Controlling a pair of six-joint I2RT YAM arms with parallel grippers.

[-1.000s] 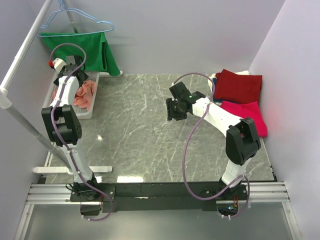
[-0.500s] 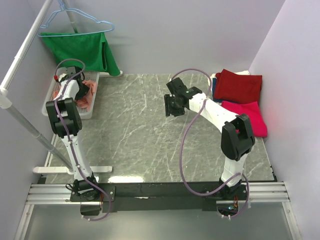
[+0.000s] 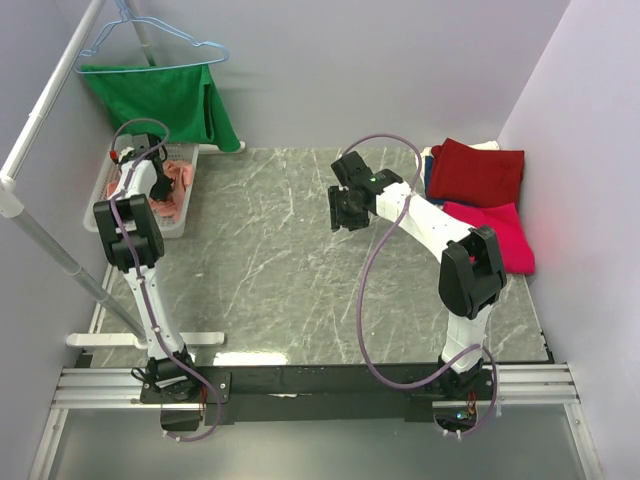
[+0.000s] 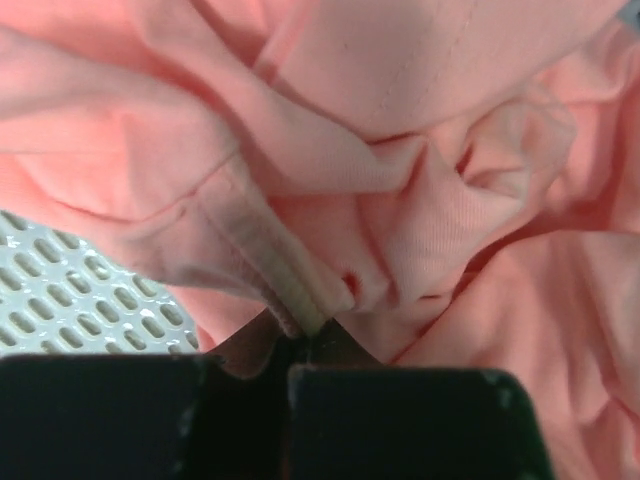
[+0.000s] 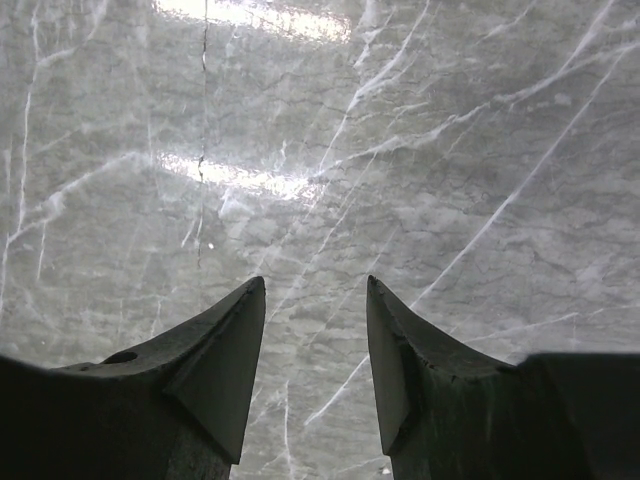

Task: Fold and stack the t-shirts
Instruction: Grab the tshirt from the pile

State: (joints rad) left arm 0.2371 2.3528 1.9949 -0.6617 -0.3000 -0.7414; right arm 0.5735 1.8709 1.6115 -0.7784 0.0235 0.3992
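Observation:
A crumpled salmon-pink t-shirt [image 3: 180, 178] lies in the white mesh basket [image 3: 172, 228] at the back left. My left gripper [image 3: 158, 180] reaches down into the basket. In the left wrist view the salmon-pink t-shirt [image 4: 420, 190] fills the frame, and the left gripper [image 4: 303, 342] is shut on a hem fold of it. A folded dark red t-shirt [image 3: 482, 170] lies at the back right. A crimson-pink t-shirt [image 3: 497, 232] lies just in front of it. My right gripper [image 3: 345, 215] hovers open over the bare marble [image 5: 330, 150], and between the right gripper's [image 5: 315, 292] fingers there is nothing.
A green garment [image 3: 172, 95] hangs on a light-blue wire hanger [image 3: 150, 35] from a white rail [image 3: 40, 112] at the back left. The basket's mesh [image 4: 60, 290] shows under the cloth. Grey walls close in the left, back and right sides.
My left gripper has dropped into the basket and closed on the salmon-pink cloth. The right gripper has drifted a little toward the back, still open.

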